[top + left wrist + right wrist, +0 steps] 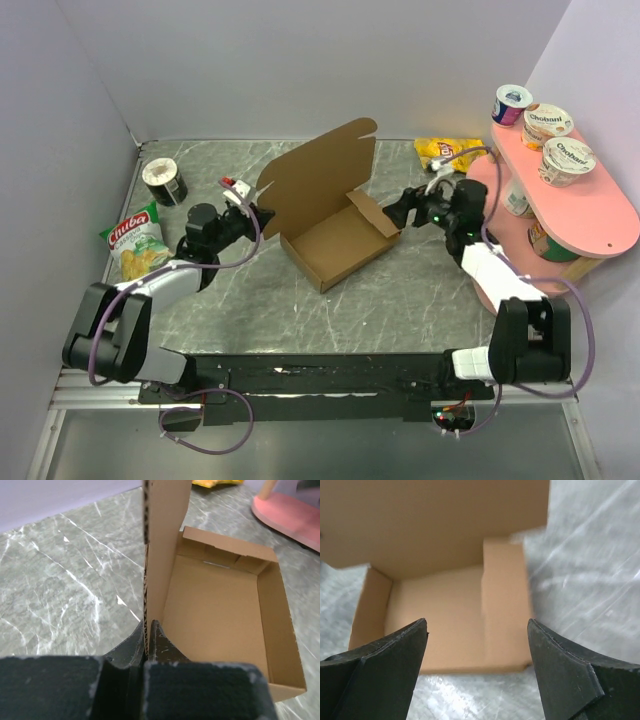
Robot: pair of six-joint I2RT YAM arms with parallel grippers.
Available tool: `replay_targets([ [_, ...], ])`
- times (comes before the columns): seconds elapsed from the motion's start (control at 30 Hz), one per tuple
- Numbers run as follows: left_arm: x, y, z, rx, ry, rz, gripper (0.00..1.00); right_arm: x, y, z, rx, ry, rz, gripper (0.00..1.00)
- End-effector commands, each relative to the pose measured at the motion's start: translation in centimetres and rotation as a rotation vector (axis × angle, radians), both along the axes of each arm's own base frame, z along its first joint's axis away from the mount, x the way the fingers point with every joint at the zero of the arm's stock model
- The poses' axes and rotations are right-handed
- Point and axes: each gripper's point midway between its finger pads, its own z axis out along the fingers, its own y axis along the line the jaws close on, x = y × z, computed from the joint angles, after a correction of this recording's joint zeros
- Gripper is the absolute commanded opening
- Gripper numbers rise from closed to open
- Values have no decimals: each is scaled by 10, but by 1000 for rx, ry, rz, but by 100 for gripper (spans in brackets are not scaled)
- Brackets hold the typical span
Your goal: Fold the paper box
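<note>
The paper box [340, 245] is a brown cardboard tray in the middle of the marble table, with its lid [320, 175] standing up behind it. My left gripper [262, 213] is shut on the lid's left edge. In the left wrist view the corrugated lid edge [165, 540] runs up from between the closed fingers of the left gripper [148, 625], with the tray [220, 610] to the right. My right gripper [395, 212] hovers open at the box's right side. In the right wrist view the right gripper [476, 625] is spread wide before the tray [445, 605] and a side flap [502, 595], touching neither.
A green chips bag [135, 245] and a black can [164, 181] lie at the left. A yellow snack bag [447, 152] sits at the back. A pink shelf [590, 215] with yogurt cups [548, 122] stands close behind the right arm. Walls enclose the table.
</note>
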Motion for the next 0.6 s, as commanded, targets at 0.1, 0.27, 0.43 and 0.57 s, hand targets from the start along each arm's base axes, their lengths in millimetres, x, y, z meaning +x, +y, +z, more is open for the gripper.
replay_targets([
  [0.1, -51, -2, 19, -64, -17, -154, 1, -24, 8, 61, 45, -152, 224, 89],
  [0.27, -79, 0, 22, -103, 2, -182, 1, -25, 6, 62, 35, -163, 247, 89],
  [0.43, -94, 3, 29, -102, -23, -194, 1, -22, -3, 61, -13, -181, 225, 89],
  [0.57, -101, 0, 31, -124, -8, -224, 1, -24, -16, 64, -29, -202, 209, 89],
])
